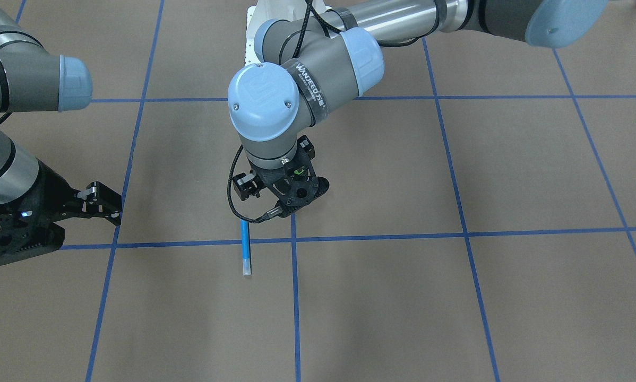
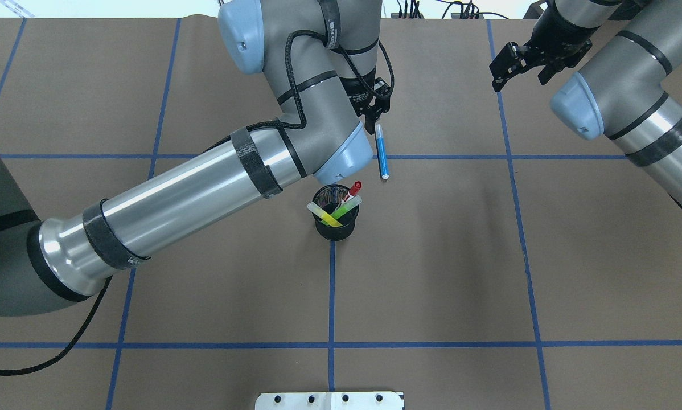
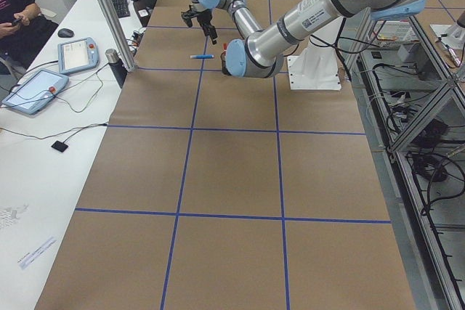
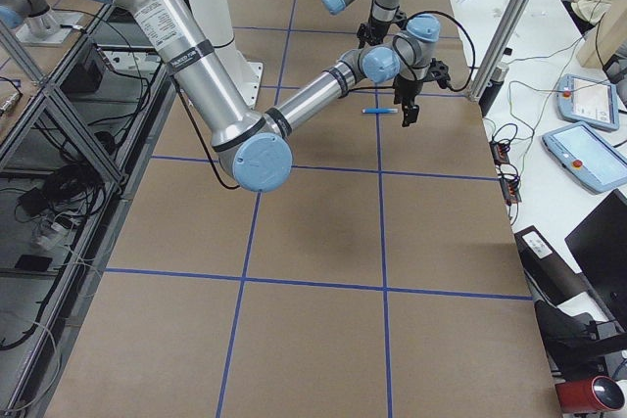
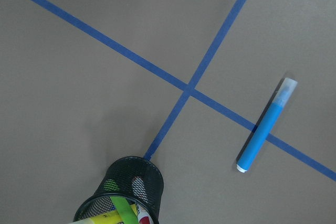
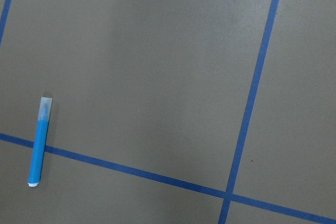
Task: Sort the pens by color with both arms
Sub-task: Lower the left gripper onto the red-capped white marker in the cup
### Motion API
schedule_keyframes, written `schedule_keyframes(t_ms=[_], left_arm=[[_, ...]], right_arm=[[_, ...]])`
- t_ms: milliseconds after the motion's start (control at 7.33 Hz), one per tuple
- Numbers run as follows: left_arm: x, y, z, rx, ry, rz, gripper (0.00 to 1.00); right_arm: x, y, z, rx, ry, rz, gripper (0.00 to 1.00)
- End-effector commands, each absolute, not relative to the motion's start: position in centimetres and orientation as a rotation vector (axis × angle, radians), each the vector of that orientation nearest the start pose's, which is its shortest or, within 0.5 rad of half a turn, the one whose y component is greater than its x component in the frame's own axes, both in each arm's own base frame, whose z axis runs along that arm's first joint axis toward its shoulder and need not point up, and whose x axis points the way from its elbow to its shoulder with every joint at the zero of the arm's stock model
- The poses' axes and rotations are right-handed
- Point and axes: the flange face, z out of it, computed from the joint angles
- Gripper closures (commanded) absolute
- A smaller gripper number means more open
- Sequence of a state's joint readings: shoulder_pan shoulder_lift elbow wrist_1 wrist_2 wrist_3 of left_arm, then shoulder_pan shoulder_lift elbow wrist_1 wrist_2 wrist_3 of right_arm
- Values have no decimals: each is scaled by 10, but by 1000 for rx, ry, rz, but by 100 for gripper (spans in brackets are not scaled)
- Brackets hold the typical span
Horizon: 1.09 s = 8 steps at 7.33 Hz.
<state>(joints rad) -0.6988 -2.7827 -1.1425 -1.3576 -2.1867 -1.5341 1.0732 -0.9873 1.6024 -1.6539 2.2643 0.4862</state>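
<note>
The blue pen (image 2: 382, 152) lies flat on the brown table across a blue tape line, and also shows in the front view (image 1: 245, 247) and the left wrist view (image 5: 265, 129). My left gripper (image 2: 377, 114) hovers just beyond the pen's far end, apart from it, and looks open and empty. The black mesh cup (image 2: 333, 226) stands near it and holds the red-capped pen (image 2: 353, 191), the green pen (image 2: 344, 208) and the yellow highlighter (image 2: 325, 216). My right gripper (image 2: 520, 68) is open and empty, well off at the far right.
Blue tape lines divide the brown table into squares. The white base stand (image 2: 329, 400) sits at the near edge. The left forearm (image 2: 204, 182) reaches over the table beside the cup. The table's far edge runs close behind both grippers.
</note>
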Motion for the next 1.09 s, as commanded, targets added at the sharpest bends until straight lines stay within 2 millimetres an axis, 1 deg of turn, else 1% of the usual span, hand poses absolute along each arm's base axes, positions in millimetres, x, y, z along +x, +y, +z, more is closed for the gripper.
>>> schedule_keyframes(t_ms=[0,273,682,955], left_arm=[[583,-559,56,-383,701,-437,2],[596,-547,59,-395,688,-419,5],[599,-545,60,-398,686,-413,18],[600,-542,60,-403,679,-413,23]], right_arm=[[-263,-628,307,129,-839,-196,2],[-263,-626,304,132,-841,-198,2],[-264,-626,306,128,-840,-197,2],[-264,-626,307,127,-839,-196,2]])
